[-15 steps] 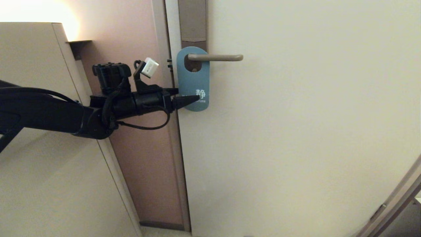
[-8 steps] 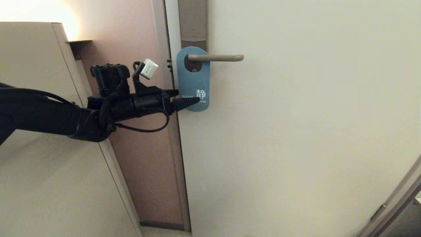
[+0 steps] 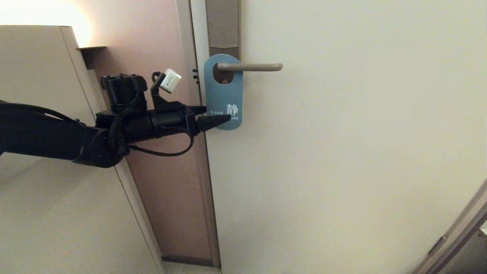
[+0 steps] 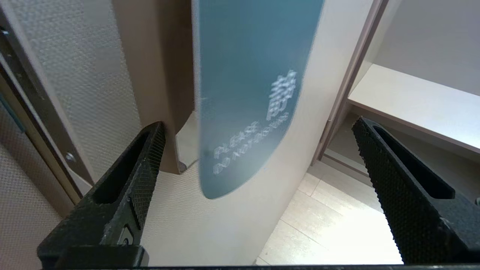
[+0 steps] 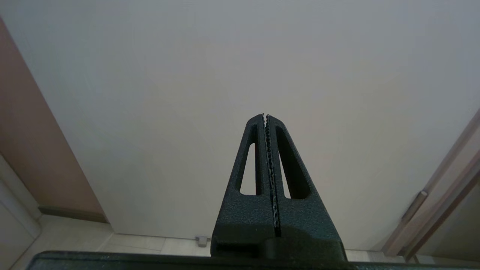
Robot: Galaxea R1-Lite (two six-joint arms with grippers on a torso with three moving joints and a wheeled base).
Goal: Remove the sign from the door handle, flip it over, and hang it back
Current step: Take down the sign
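The blue sign (image 3: 222,97) hangs by its oval hole on the grey-beige door handle (image 3: 251,67), flat against the door, with its white character facing out. My left gripper (image 3: 214,117) reaches in from the left at the sign's lower end. It is open. In the left wrist view the sign (image 4: 247,75) hangs between the wide-spread fingers (image 4: 144,165), touching neither, with the left gripper (image 4: 258,123) level with its lettering. My right gripper (image 5: 265,115) is shut and empty, pointing at the bare door low down, out of the head view.
The tall lock plate (image 3: 222,23) runs up behind the handle. A beige cabinet (image 3: 38,95) and a pinkish wall strip (image 3: 163,171) stand left of the door (image 3: 342,152). Pale floor tiles (image 4: 337,225) lie below. A small door stop (image 5: 202,240) sits at the door's base.
My left gripper has drawn slightly left, uncovering the word PLEASE on the sign. The sign still hangs on the handle.
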